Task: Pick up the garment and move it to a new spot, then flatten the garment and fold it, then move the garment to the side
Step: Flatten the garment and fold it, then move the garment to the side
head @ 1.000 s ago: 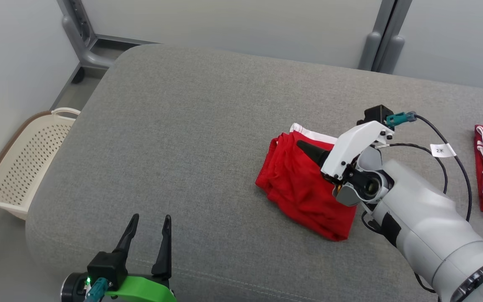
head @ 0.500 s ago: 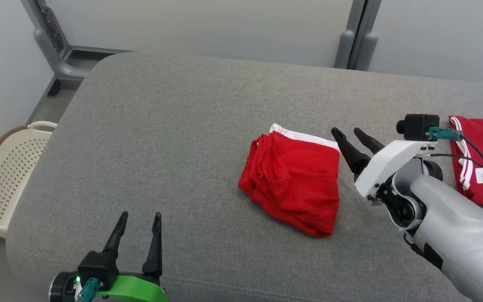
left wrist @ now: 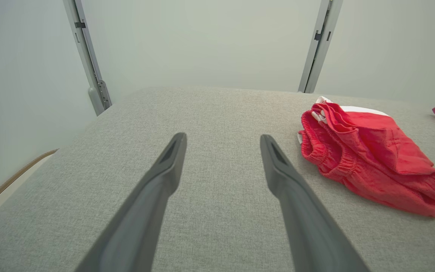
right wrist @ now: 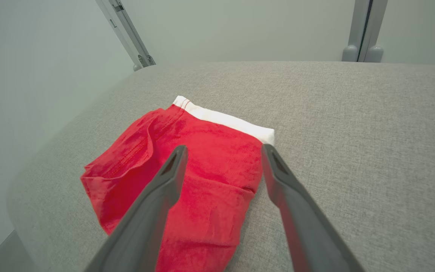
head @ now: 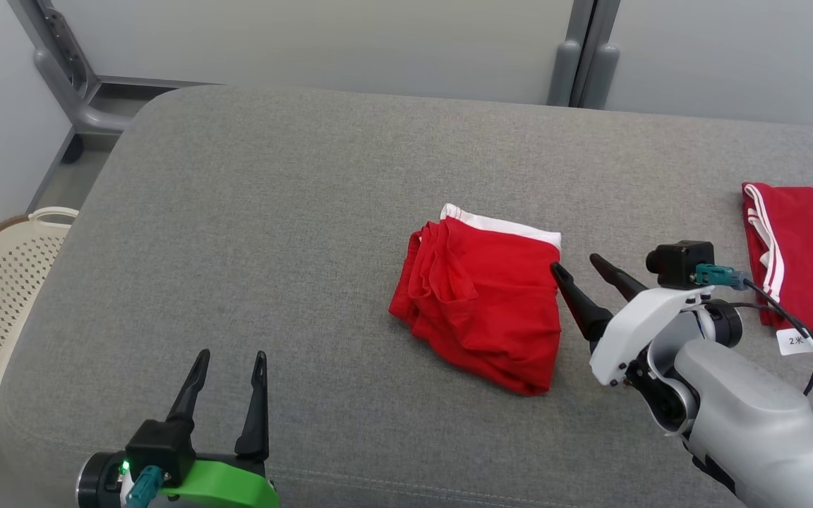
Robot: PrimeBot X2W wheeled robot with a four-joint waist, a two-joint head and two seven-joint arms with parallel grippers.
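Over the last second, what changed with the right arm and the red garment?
The right gripper came off the folded red garment and drew back beside its right edge, open. The head view shifted too. Garment shape unchanged; left gripper stayed open and idle.

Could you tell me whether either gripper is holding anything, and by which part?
Nothing is held. The right gripper stands open beside the edge of the red garment, and the left gripper is open above the grey cushion.
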